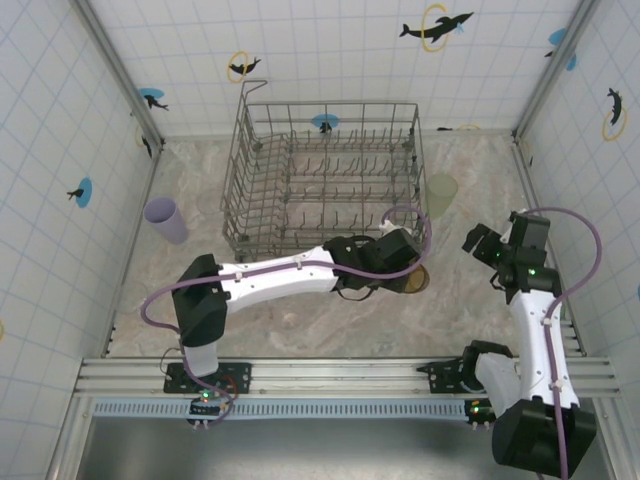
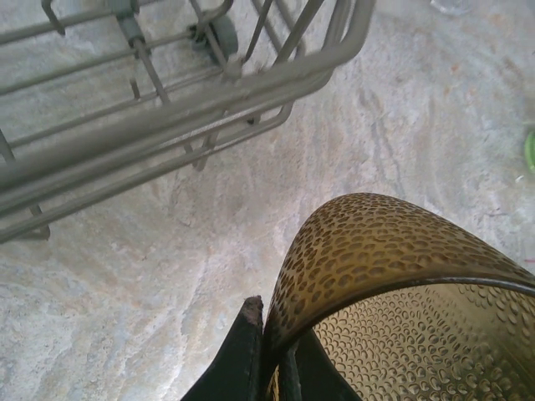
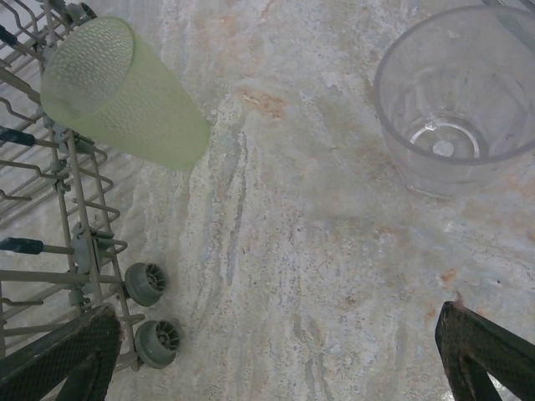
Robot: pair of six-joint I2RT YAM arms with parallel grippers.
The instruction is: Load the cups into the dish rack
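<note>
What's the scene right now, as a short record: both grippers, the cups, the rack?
left gripper: shut on amber cup, by dish rack front right corner
right gripper: open, holding nothing
green cup: on table at dish rack's right side
clear cup: upright on table
lavender cup: on table, left of dish rack
dish rack: no cup seen inside

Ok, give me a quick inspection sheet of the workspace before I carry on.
Surface: marbled tabletop, no spills seen.
Job's things: dish rack holds no cups; amber cup held; lavender cup left of rack; green cup right of rack; clear cup ahead of right gripper.
Clutter: bright green item, partly seen.
Grippers: left gripper shut on amber cup's rim; right gripper open, empty.
Cables: purple cable loops beside rack's near right corner.
Surroundings: tiled walls with dolphin decals.
</note>
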